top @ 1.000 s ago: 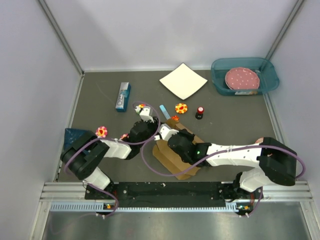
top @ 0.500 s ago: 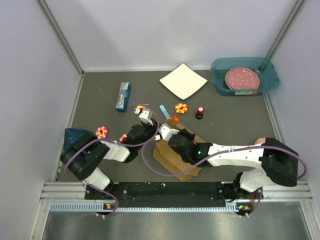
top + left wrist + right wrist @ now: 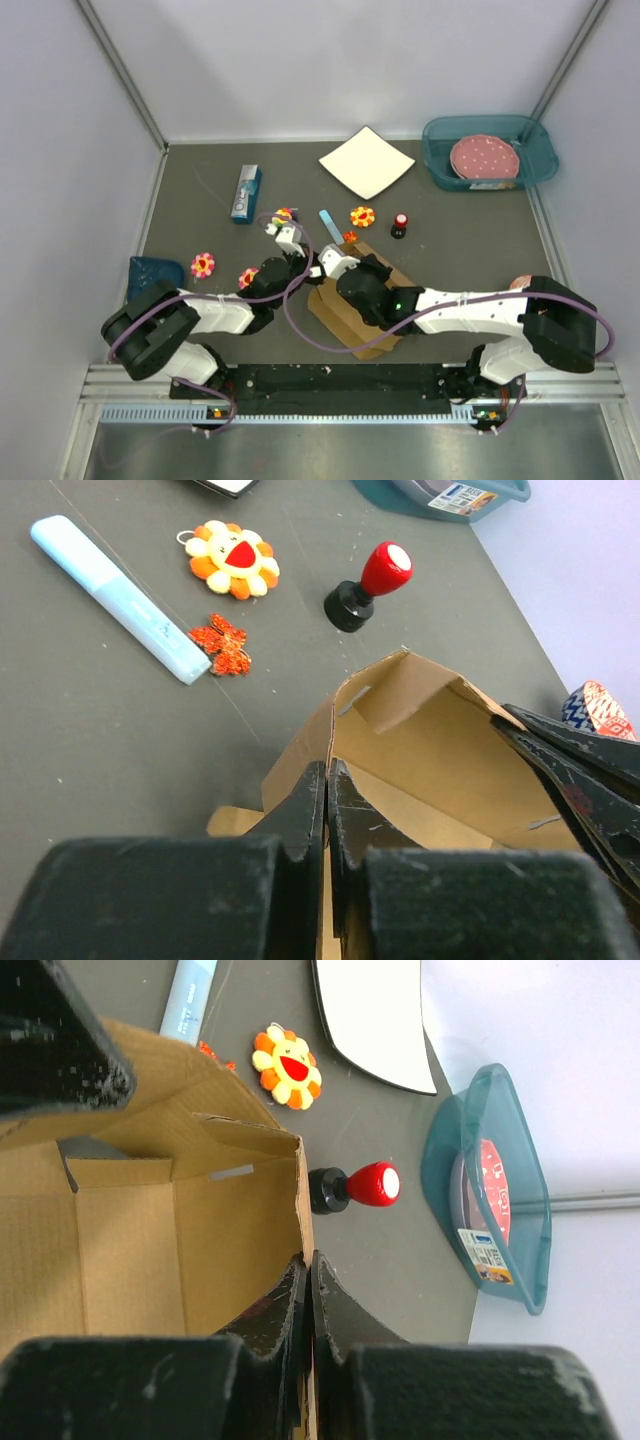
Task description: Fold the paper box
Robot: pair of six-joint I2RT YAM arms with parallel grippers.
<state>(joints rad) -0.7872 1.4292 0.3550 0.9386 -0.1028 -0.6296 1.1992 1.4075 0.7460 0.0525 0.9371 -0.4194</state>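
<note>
The paper box (image 3: 335, 318) is brown cardboard, partly raised into an open tray, lying between the two arms near the table's front. In the left wrist view my left gripper (image 3: 328, 770) is shut on the top edge of one upright wall of the box (image 3: 440, 750). In the right wrist view my right gripper (image 3: 308, 1260) is shut on the edge of another upright wall (image 3: 130, 1220), by a corner. The inside of the box and a folded-in flap (image 3: 245, 1140) show. Each gripper's dark fingers (image 3: 575, 780) show in the other's view.
Just beyond the box stand a red-topped stamp (image 3: 399, 225), a sunflower toy (image 3: 361, 216), a small red glitter flower (image 3: 222, 645) and a pale blue marker (image 3: 328, 223). Farther back lie a white sheet (image 3: 366, 161), a blue carton (image 3: 246, 193) and a teal bin (image 3: 530, 165).
My left gripper has closed on the box wall. The left arm has risen a little and swung toward the box. The right arm has stayed gripping its wall.
</note>
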